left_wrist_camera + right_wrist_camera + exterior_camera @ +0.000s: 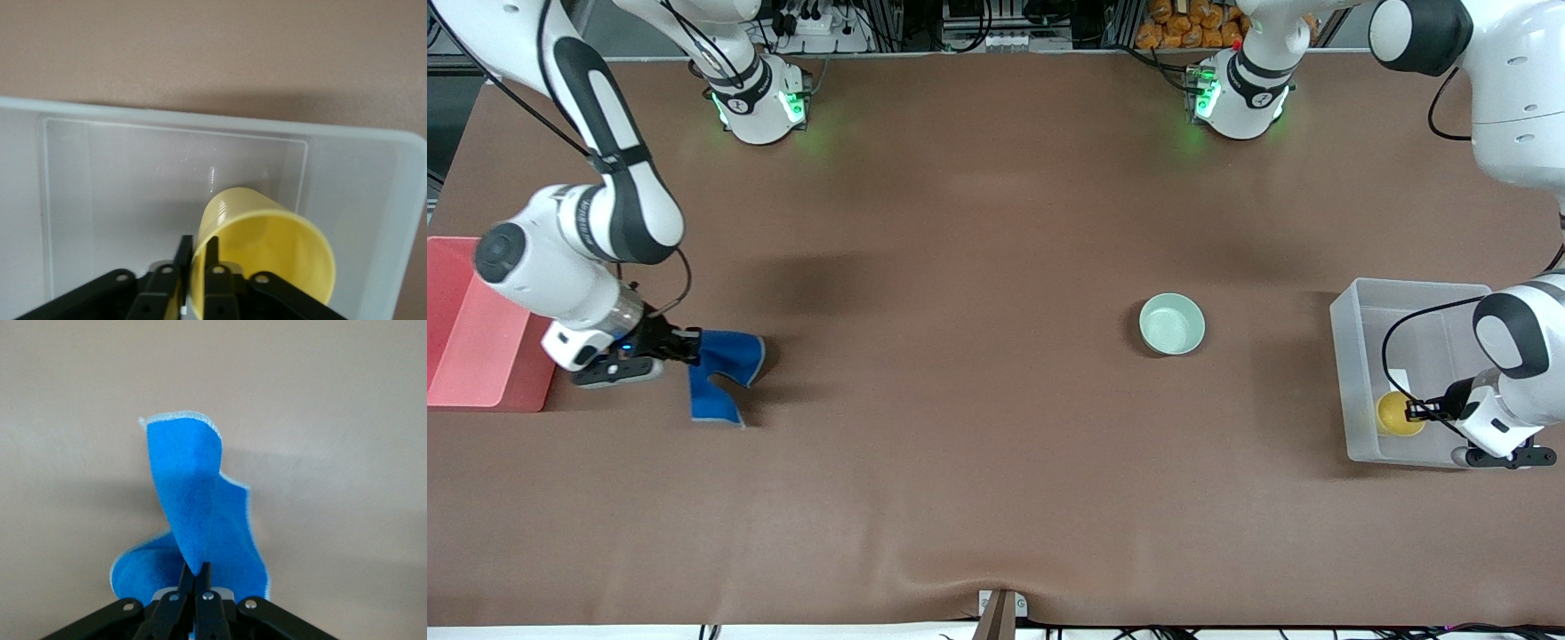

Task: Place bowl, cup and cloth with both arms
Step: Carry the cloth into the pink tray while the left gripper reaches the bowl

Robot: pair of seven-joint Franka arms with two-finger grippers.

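Right gripper (694, 345): we see its jaws pinched shut on one edge of the cloth (723, 373), low over the bench (978, 462), just beside the pink bin (467, 342) at the right arm's end.
Cloth: royal blue, lifted and folded where it is held; its lower part hangs clear of the bench.
Left gripper (1412, 411): we see it inside the clear bin (1352, 356) at the left arm's end, jaws slightly parted with the rim of the cup (267, 257) between them.
Cup: yellow, standing upright, in the bin.
Bowl (1172, 324): pale mint green, upright on the bench, between the two bins, nearer the clear one.
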